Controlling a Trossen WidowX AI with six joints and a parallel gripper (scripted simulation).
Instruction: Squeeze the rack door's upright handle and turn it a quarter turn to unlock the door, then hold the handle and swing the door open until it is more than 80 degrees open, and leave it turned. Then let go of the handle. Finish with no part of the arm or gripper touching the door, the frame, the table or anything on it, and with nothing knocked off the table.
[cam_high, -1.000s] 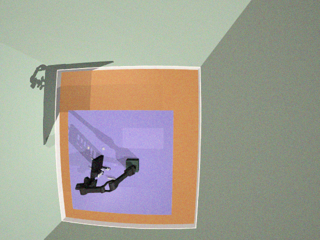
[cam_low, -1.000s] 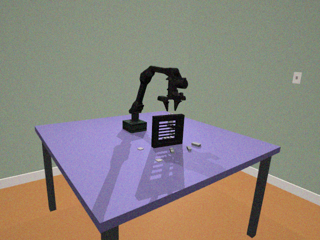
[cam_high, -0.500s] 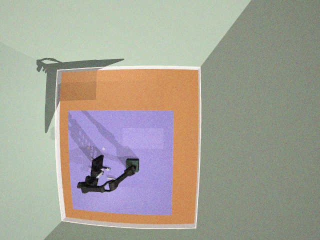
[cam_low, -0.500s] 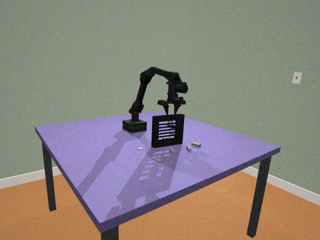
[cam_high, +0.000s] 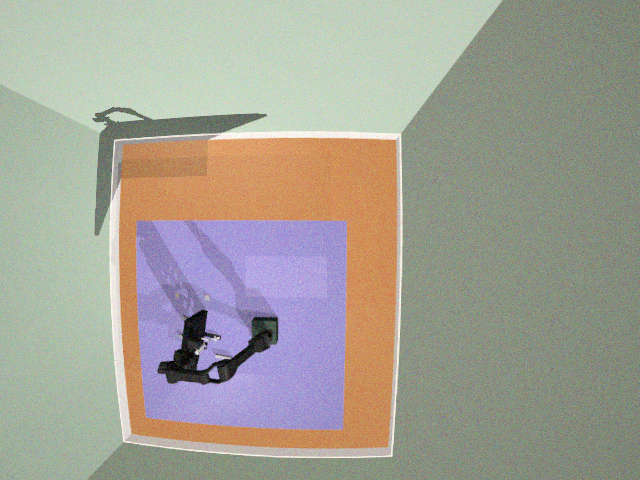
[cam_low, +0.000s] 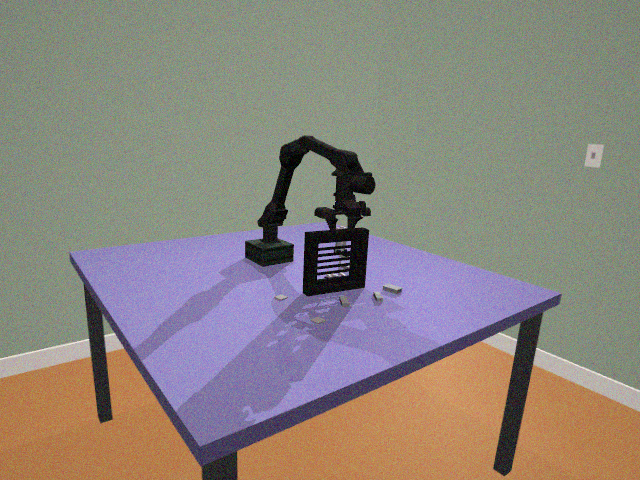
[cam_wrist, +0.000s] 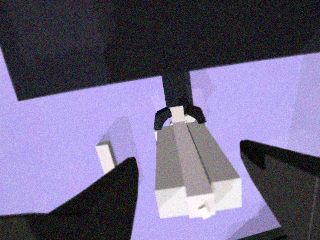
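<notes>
The black rack (cam_high: 195, 320) (cam_low: 310, 263) (cam_wrist: 150, 40) stands upright, with slats across its middle. No gap between door and frame shows. The pale upright handle (cam_wrist: 197, 160) is on the rack's side away from the exterior camera, on a black stem (cam_wrist: 177, 90). My gripper (cam_low: 341, 227) (cam_wrist: 188, 156) is open and points down behind the rack's top edge. In the wrist view its fingers are on either side of the handle, with gaps on both sides. Fingertip depth against the handle is unclear, and the handle's lock state cannot be told.
Several small pale blocks lie on the purple table (cam_high: 289, 392) (cam_low: 439, 304), including one block (cam_low: 392, 289) right of the rack and another (cam_low: 317, 320) in front. A pale block (cam_wrist: 106, 157) lies near the left finger in the wrist view. The arm's base (cam_high: 265, 330) (cam_low: 268, 253) stands beside the rack.
</notes>
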